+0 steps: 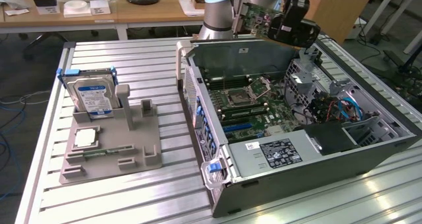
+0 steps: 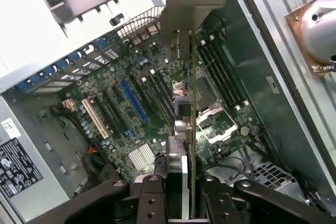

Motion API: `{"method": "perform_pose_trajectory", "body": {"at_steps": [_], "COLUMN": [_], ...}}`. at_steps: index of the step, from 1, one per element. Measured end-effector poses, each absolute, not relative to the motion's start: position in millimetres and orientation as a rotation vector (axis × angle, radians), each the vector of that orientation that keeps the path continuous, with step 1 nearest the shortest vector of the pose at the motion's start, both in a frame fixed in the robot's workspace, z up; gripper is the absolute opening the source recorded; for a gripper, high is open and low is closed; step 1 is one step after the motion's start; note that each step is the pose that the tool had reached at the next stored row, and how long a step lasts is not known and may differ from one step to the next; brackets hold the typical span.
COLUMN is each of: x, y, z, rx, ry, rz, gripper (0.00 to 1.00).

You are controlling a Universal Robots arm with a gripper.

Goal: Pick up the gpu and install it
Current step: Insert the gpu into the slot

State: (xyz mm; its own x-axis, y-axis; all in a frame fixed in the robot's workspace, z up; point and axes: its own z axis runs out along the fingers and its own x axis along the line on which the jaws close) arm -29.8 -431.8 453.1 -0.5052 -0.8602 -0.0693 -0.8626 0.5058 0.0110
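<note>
Gripper [image 1: 269, 22] clamped on the gpu [image 1: 254, 15]: jaws narrow, closed on the card's two faces. Wrist view: fingers [image 2: 152, 192] pressed against either side of the gpu, seen edge-on, metal bracket end farthest from the gripper.

Gpu position: in the air above the case [image 1: 297, 184], over its far wall in the exterior view, touching no part of the case. Green board face was turned toward the exterior camera. Not seated in any slot.

Case lay on its side on the table [image 1: 132, 61], open side up, motherboard [image 1: 254, 105] exposed inside. Wrist view looked down into the case past the card; the blue slot [image 2: 132, 99] sat on the motherboard beside the gpu's line, not under it (cannot tell how high the card hung above the board).

Power supply [image 1: 277, 152] with a black label sat at the near end of the case.

Fixture [image 1: 132, 145], grey, stood well apart from the case on the exterior view's left, with the hard drive [image 1: 92, 98] upright in it.
</note>
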Motion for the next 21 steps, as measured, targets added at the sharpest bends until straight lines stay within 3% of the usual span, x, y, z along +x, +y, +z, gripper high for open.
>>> {"method": "perform_pose_trajectory", "body": {"at_steps": [21], "x": [-29.8], "y": [-434.6], "z": [449.1], "rx": [-1.774], "ry": [2.462], "rz": [0.025], "gripper": [0.28]}}
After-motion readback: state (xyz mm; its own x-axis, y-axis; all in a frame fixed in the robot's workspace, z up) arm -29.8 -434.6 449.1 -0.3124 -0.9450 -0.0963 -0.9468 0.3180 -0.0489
